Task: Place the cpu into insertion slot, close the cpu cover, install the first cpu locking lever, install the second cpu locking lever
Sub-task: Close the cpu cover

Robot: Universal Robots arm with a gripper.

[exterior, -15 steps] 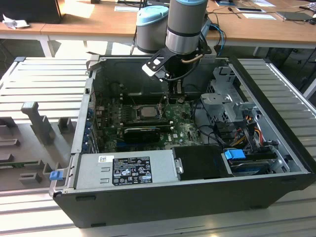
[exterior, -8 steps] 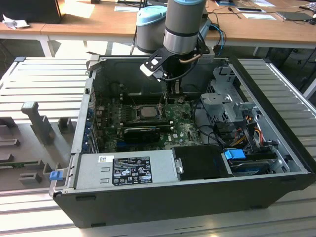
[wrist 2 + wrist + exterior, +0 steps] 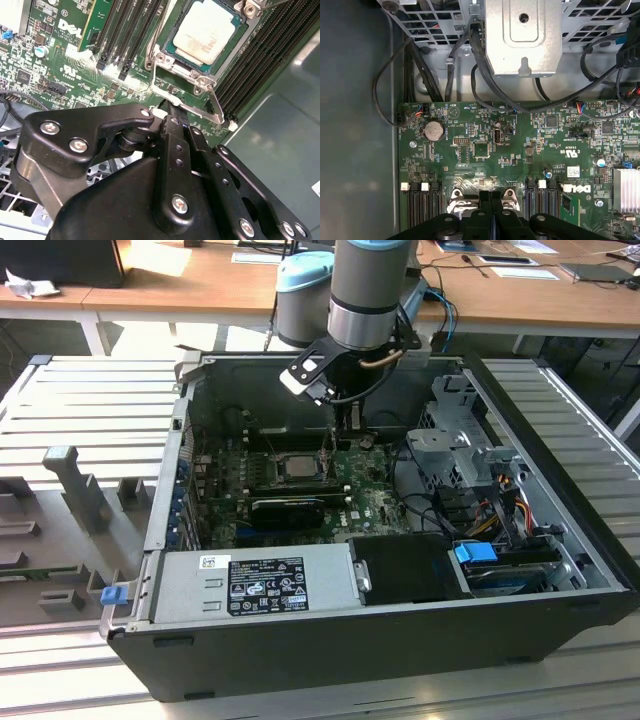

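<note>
The cpu (image 3: 204, 34) lies flat in the insertion slot (image 3: 167, 52) on the green motherboard (image 3: 490, 145). The cpu cover (image 3: 201, 80) stands open, and the chip lies uncovered. The bright raised cover runs along the socket edge nearest my fingers. My gripper (image 3: 170, 107) is shut, its tips right at that cover; I cannot tell whether they clamp it. In the exterior view the gripper (image 3: 345, 430) hangs inside the open case, just to the exterior view's right of the socket (image 3: 297, 466). The shut gripper (image 3: 491, 196) also shows in the first wrist view.
A grey power supply (image 3: 255, 580) fills the case's near side. A metal drive cage (image 3: 460, 435) with cables (image 3: 475, 75) stands at the exterior view's right. A long black ribbed card (image 3: 290, 508) lies just in front of the socket. Memory slots (image 3: 127, 25) flank it.
</note>
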